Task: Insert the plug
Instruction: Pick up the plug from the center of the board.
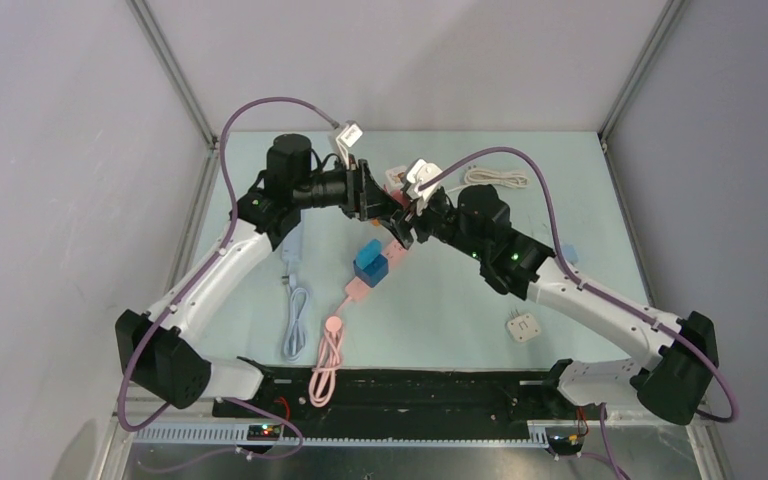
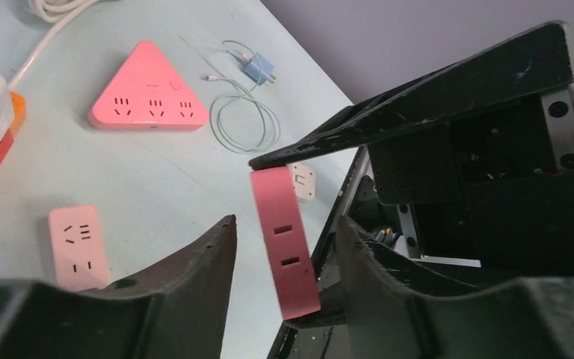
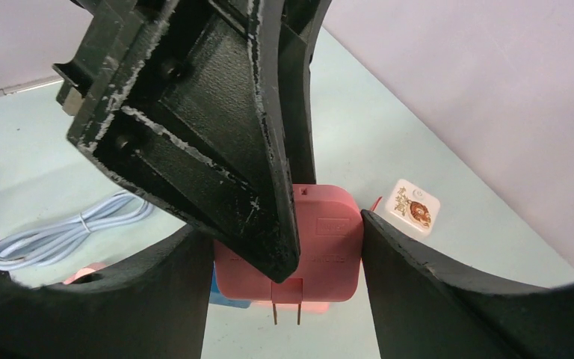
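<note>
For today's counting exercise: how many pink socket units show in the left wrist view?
3: a triangular strip at upper left, a rectangular block at lower left, an adapter held at centre. More may be hidden.

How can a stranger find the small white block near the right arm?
Start at the right arm. On the table just inside it, toward the near edge, lies a small square block. Unlike the pink cable and the light blue cable farther left, it is white and lies alone.

High rear overhead of the whole table [image 1: 440,320]; close, opposed wrist views, both on the pink plug [image 3: 329,232].
</note>
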{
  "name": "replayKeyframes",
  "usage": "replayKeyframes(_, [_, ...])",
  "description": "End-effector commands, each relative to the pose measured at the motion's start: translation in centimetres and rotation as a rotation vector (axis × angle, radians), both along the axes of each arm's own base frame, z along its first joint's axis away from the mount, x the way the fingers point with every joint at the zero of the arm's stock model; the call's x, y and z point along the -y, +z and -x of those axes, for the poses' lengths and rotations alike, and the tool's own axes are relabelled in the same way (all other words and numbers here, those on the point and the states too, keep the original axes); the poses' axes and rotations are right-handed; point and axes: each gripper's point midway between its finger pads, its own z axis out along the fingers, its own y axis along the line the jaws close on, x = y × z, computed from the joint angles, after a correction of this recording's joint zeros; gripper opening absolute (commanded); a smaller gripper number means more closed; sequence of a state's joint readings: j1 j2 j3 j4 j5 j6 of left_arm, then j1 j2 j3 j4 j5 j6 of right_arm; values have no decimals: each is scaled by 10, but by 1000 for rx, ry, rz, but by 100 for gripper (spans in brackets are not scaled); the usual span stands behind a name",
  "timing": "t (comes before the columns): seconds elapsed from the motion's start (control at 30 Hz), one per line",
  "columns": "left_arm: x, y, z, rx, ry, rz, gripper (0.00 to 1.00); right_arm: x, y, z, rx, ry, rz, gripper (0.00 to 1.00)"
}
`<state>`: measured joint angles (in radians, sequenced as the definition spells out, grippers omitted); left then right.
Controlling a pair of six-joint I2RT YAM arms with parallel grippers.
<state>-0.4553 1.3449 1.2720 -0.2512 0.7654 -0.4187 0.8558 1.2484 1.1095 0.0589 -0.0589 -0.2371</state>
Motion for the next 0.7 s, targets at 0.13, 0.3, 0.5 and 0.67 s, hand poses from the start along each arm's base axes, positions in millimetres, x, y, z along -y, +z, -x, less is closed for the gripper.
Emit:
replayKeyframes(0.13, [3,22,14,33,-100,52,23,-9,35,-11,120,-10,-45,63])
replayKeyframes(0.3, [2,31,18,67,-122,62,0,-11,34,-14,94,-30,-63,77])
replayKeyframes(0.5, [-21,29,-9,144,14,14,0,-5,31,-18,74,-90,-58,99])
replayKeyframes(0.67, [-52,22,-24,218,129,-69,0,11,36,-11,22,-97,-90,99])
